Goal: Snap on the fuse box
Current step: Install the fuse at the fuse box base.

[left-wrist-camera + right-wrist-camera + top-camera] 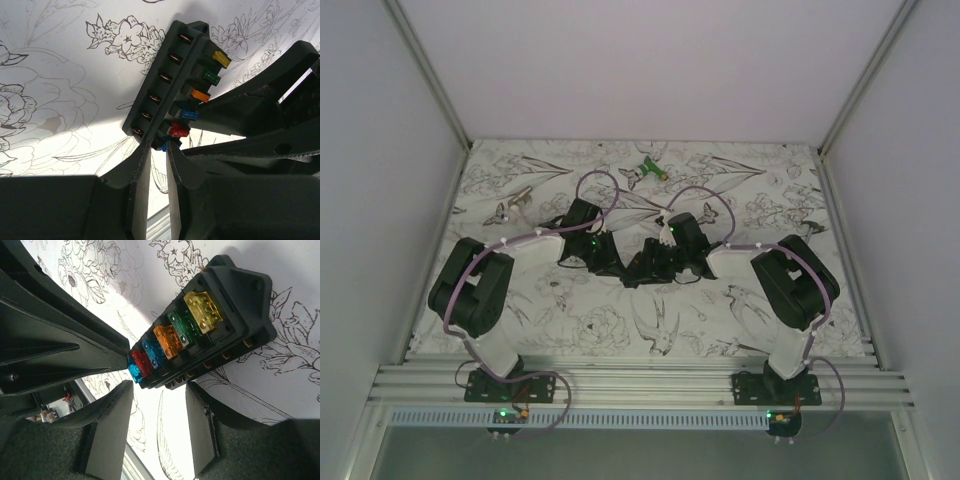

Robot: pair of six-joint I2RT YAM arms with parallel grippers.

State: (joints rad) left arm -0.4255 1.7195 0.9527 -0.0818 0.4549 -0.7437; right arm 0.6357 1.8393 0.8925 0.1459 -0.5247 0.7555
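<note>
fuse box [156, 82] | left pincer [159, 149] narrow, pinching its end | right pincer [160, 392] half-open alongside

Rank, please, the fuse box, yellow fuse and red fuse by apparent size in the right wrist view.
1. fuse box
2. yellow fuse
3. red fuse
Perspective may explain the fuses' difference, so their order is unsure.

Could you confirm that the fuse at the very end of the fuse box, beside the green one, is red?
Not quite: beside the green fuse at that end of the fuse box sits a yellow fuse, not a red one. The right wrist view shows it; the red fuse sits near the other end.
</note>
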